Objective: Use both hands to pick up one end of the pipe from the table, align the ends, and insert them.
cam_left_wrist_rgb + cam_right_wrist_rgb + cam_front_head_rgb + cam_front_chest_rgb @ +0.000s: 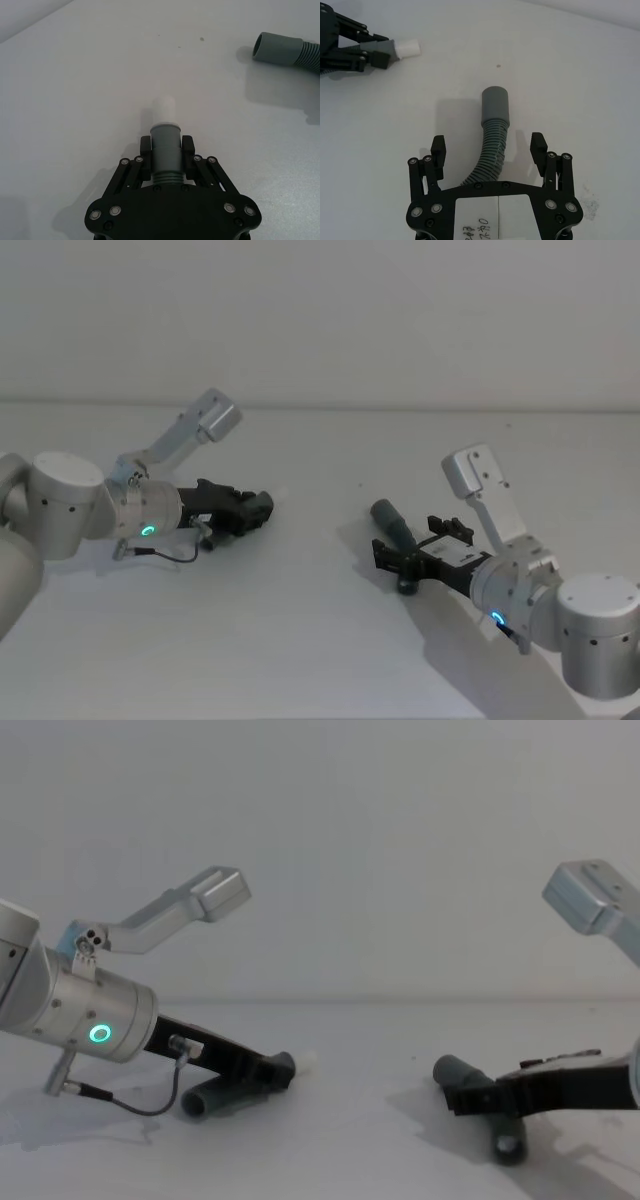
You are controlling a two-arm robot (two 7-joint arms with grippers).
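Open table between pipe stub, cuff

We log the right tool spread wide, fingers flanking the ribbed hose piece without touching. Its smooth grey cuff lies at the tool's twelve o'clock on the white bench. At ten o'clock, well apart, the left tool clamps the white-tipped piece.

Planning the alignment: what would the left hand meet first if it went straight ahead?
Probably nothing: ahead of the left hand and its gripped grey hose piece with the white stub tip lies bare white table. The other ribbed grey hose's cuff seems to sit off that line.
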